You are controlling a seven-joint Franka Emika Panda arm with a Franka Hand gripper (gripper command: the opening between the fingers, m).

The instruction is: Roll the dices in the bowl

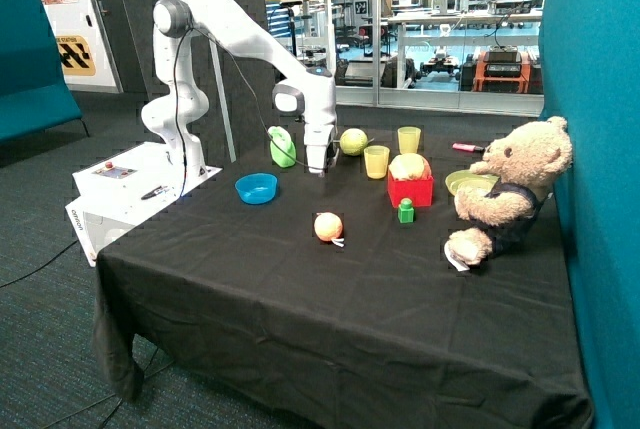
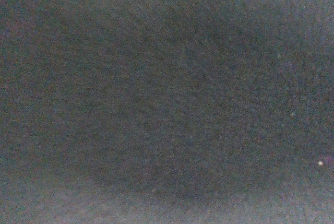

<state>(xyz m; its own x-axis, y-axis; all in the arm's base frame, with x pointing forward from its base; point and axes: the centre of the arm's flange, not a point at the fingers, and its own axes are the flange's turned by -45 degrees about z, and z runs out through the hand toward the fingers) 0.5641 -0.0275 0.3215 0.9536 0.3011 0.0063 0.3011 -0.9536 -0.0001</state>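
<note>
The bright-blue bowl (image 1: 256, 188) sits on the black tablecloth (image 1: 300, 279) near the robot's base side. My gripper (image 1: 318, 171) points straight down at the cloth, between the blue bowl and the yellow cups, almost touching the cloth. The two tiny white dices do not show in either view. The wrist view shows only dark cloth (image 2: 167, 98) up close, with no fingers in it.
A green jug-like thing stands to the left of the gripper. A green apple (image 1: 353, 141), two yellow cups (image 1: 376, 161), a red box (image 1: 410, 189) with fruit, a small green block (image 1: 405, 211), a peach (image 1: 328, 226), a yellow-green bowl (image 1: 468, 182) and a teddy bear (image 1: 510, 189) stand around.
</note>
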